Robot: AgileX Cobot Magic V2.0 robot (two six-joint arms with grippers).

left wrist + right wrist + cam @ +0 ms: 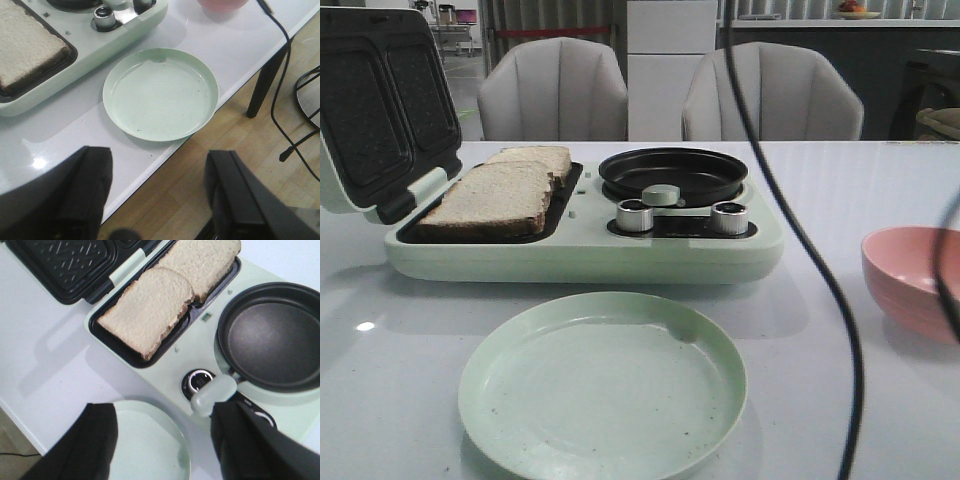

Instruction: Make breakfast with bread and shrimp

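Left gripper (157, 192): jaws spread wide, nothing between them, touching nothing. Hanging past the table's (75, 135) near edge, over wooden floor (210, 135). Just ahead of the fingers (75, 195), a pale green plate (161, 93), bare but for a few dark specks. Beyond the plate, the mint breakfast maker (100, 47), one bread slice (25, 47) lying in its dark tray. Further off toward the right, a pink bowl (222, 4) on the table, with a black cable (280, 75) trailing down beside it.

Right gripper (162, 445): likewise wide open and empty, hovering above the plate (150, 450) and the maker's front edge. Ahead of the fingers (250, 440), two silver knobs (199, 380) and the pale handle (214, 394) of a round black pan (275, 335), pan empty. Ahead and to the left, both slices of bread (150, 310) lying flat in the sandwich tray (125, 352), the nearer overlapping the farther (202, 262), crusts dark brown. Past those, the lid (65, 265) tipped back, ribbed plates showing.

Front view: neither gripper visible; bread (490, 195) at left, pan (672, 172) centre, plate (602, 385) nearest, bowl (910, 275) far right. Shrimp not discernible in any view.
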